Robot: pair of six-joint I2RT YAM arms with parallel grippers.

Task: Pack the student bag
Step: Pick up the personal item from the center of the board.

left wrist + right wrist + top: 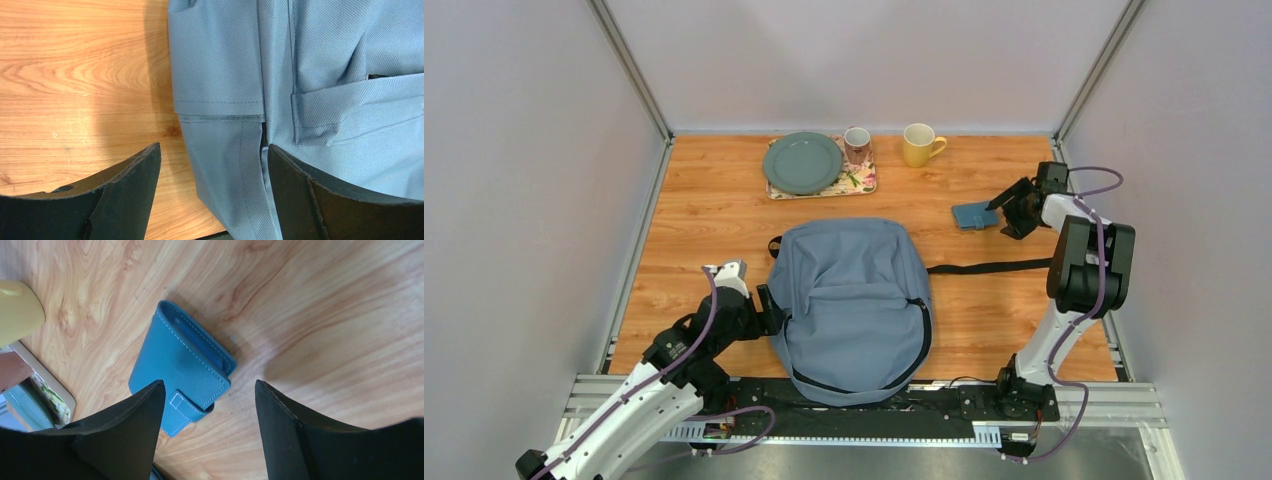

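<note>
Bag (849, 300): centre of bench (704, 220), near edge; left jaws spread at its left flank; right jaws spread over case (175, 365), far right; likely step, collecting case; next needs lowering and closing.

Top view, upper centre, I see a grey-green plate (802, 162) on a floral tray (861, 184), with a patterned mug (857, 145) at the tray's upper right corner. A yellow mug (918, 145) stands near, to the right. A teal case (975, 215) lies flat, tab closed, centre right on the wooden table (694, 230).

A lab booth: grey panel walls (524, 200), aluminium posts (629, 65), wooden tabletop (704, 220).
</note>
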